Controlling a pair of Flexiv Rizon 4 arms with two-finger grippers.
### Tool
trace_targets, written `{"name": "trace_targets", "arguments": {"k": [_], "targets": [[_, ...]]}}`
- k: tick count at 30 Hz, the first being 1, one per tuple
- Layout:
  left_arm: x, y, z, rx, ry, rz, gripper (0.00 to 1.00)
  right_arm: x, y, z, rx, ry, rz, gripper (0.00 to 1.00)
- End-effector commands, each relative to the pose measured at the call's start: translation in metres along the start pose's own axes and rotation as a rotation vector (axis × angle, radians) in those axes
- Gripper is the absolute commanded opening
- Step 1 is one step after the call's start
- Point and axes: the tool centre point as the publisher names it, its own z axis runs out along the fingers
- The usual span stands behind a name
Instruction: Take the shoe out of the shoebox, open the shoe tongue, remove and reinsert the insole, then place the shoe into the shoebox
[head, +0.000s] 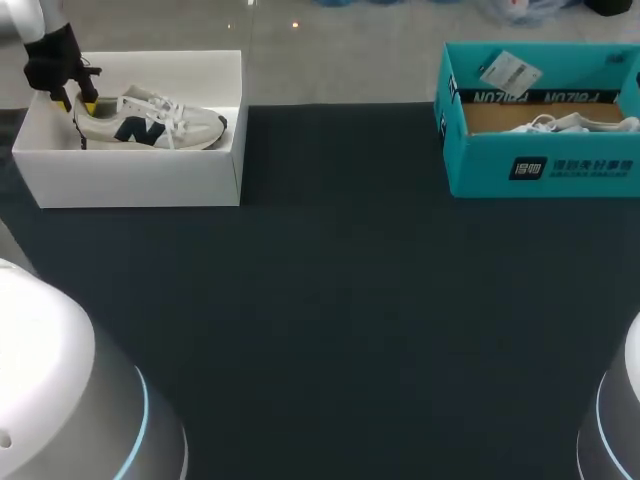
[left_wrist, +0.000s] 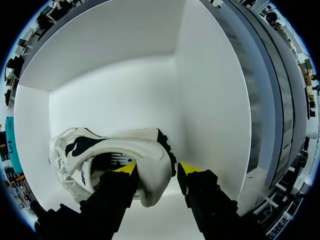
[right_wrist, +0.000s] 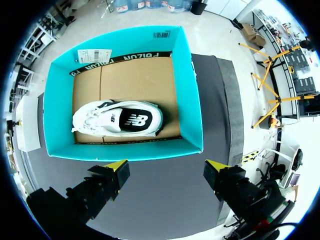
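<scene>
My left gripper (left_wrist: 156, 168) down inside white shoebox (head: 140, 180), fingers apart, straddling heel of shoe (head: 150, 122), not clamped. My right gripper (right_wrist: 167, 170) spread wide, empty, above teal box (right_wrist: 120, 150) containing second shoe (right_wrist: 117, 119).

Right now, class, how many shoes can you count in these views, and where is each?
2. One shoe lies in the white box at left, at the left tool; the other shoe lies in the teal box at right. No more seem hidden.
</scene>
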Motion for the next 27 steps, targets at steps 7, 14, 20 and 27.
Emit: {"name": "trace_targets", "arguments": {"k": [7, 14, 20, 27], "targets": [[0.008, 0.01, 0.026, 0.076, -0.002, -0.011, 0.47, 0.0, -0.001, 0.0, -0.004, 0.0, 0.001, 1.0], [0.008, 0.01, 0.025, 0.086, 0.005, -0.012, 0.0, 0.0, -0.001, 0.0, -0.004, 0.0, 0.001, 1.0], [0.009, 0.006, 0.006, 0.087, 0.01, 0.007, 0.0, 0.0, -0.001, 0.0, -0.004, 0.0, 0.001, 1.0], [0.012, 0.001, -0.041, 0.078, 0.005, 0.01, 0.0, 0.0, -0.001, 0.0, -0.004, 0.0, 0.001, 1.0]]}}
